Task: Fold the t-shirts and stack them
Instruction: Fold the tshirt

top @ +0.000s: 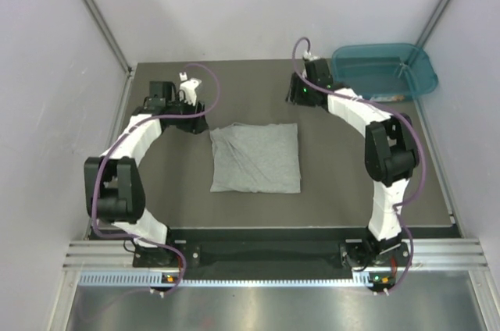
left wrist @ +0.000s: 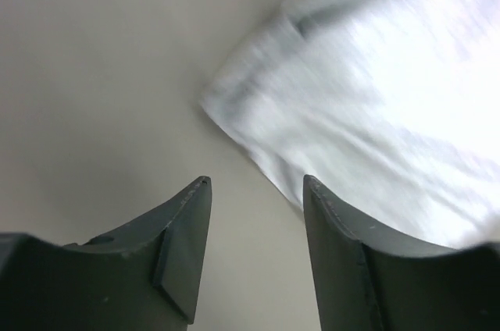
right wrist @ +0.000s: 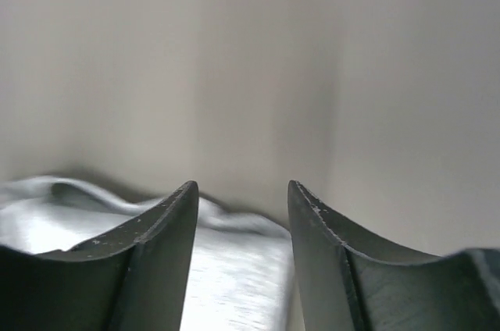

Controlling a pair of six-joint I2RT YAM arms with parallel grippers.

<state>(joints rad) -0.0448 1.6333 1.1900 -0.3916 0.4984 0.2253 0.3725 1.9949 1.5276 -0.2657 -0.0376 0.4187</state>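
One light grey t-shirt lies folded into a rough square in the middle of the dark table. My left gripper hovers off the shirt's far left corner. In the left wrist view it is open with only bare table between its fingers, and the t-shirt lies up and to the right of them. My right gripper is near the shirt's far right corner. The right wrist view shows it open and empty, with the t-shirt under and behind its fingers.
A teal plastic tub stands at the back right corner of the table. Pale walls close in the left, back and right sides. Both arm bases are bolted to the rail at the near edge.
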